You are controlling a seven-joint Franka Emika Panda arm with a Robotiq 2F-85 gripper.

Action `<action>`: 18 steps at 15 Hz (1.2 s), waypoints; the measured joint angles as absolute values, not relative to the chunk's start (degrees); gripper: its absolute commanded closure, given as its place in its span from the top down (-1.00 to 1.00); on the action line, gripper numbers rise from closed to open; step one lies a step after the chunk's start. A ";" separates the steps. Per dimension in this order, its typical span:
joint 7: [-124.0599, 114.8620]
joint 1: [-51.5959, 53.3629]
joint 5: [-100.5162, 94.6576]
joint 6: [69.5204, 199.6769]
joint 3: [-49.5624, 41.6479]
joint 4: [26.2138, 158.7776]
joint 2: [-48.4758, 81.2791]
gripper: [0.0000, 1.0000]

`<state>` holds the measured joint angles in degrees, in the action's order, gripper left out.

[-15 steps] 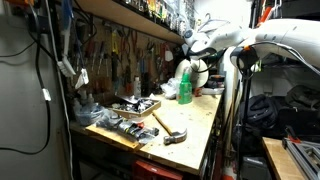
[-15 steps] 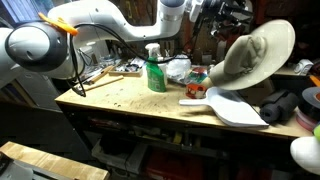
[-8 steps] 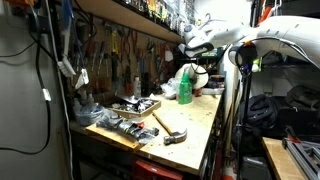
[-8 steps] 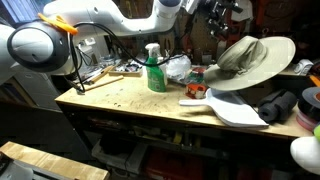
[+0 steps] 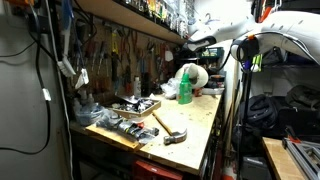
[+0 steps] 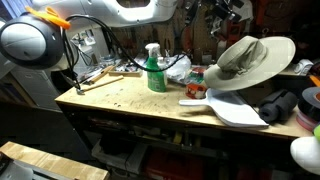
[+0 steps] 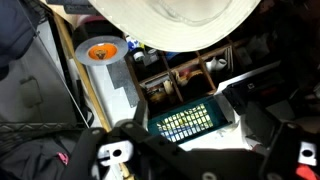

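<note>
Wrist view shows my pincer [image 7: 205,158] released, empty; the wide-brimmed beige fabric hat [image 7: 170,18] rests below it on the wooden tabletop [image 6: 120,95]. Rising straight, I judge, avoids snagging its brim.

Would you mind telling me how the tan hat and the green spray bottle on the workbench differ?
The hat is tan, broad and brimmed; the spray bottle is green and narrow. The hat lies tilted, its brim slanting upward, while the spray bottle stands upright. Both are on the wooden workbench.
</note>
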<state>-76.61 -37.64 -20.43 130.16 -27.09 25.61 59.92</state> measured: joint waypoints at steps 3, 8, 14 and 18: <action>-64.22 -39.52 -19.59 130.33 -24.59 25.61 58.95 1.00; -43.03 -43.46 -19.54 130.23 -14.97 26.55 53.92 1.00; -17.77 -50.18 -16.39 123.48 -2.33 27.75 45.92 1.00; -2.49 -53.55 -9.32 112.84 0.03 25.67 41.97 1.00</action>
